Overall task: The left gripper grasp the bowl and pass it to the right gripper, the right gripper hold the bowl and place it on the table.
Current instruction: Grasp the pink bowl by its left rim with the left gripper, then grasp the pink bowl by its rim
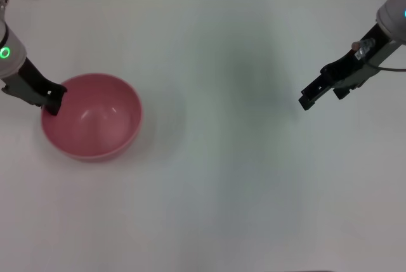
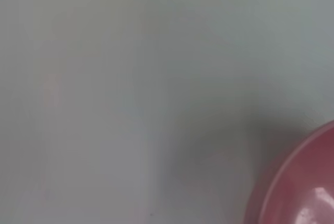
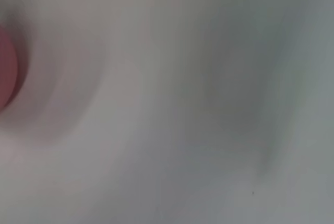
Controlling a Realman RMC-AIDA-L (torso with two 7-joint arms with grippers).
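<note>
Resting upright on the white counter (image 1: 222, 177), the pink bowl (image 1: 92, 116) sits with its rim touching the left claw (image 1: 52, 102), whose black fingers reach down at the rim edge nearest that arm; whether they straddle the wall or merely touch it cannot be told, nor whether they are open or closed. The left wrist view shows only a curved part of the bowl (image 2: 305, 182) against bare counter. The right claw (image 1: 309, 99) hovers well apart from the bowl, across the open middle of the counter, pointing toward it with nothing between its fingers; they stand wide open. The right wrist view catches only a pink sliver of the bowl (image 3: 7, 75). Judged as handling: the bowl looks like light, stiff plastic, with a glossy inside that may slip under a shallow pinch. It is wider than either claw, so the rim wall is the only hold, one finger inside and one outside. For the handover, the rim opposite the left claw should be left free. The counter is plain, matte and flat, with ample room between the claws; a pale wall edge runs beyond them.
</note>
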